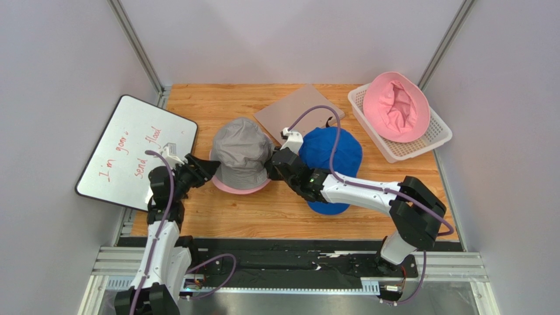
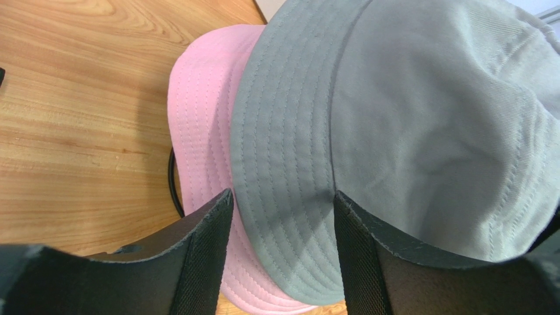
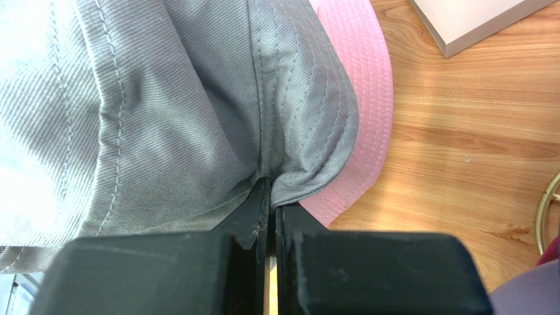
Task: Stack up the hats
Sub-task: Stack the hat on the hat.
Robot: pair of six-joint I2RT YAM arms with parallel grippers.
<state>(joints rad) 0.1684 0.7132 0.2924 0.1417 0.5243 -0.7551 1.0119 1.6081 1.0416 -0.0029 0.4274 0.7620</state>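
A grey bucket hat (image 1: 241, 152) sits on top of a pink hat whose brim (image 1: 240, 189) shows beneath it, at the table's middle. My right gripper (image 1: 275, 167) is shut on the grey hat's brim (image 3: 309, 131) at its right side, the fabric pinched between the jaws (image 3: 271, 190). At the hat's left side my left gripper (image 1: 209, 167) stands open; the grey brim (image 2: 282, 197) lies between its fingers (image 2: 210, 249), over the pink brim (image 2: 200, 131). A blue cap (image 1: 332, 154) lies to the right, partly under the right arm. Another pink bucket hat (image 1: 396, 106) lies in the basket.
A white mesh basket (image 1: 434, 141) stands at the back right. A whiteboard (image 1: 135, 151) with red writing leans at the left edge. A flat beige board (image 1: 296, 111) lies behind the hats. A black wire ring (image 2: 172, 184) shows under the pink hat, a gold ring (image 3: 549, 210) near the right gripper.
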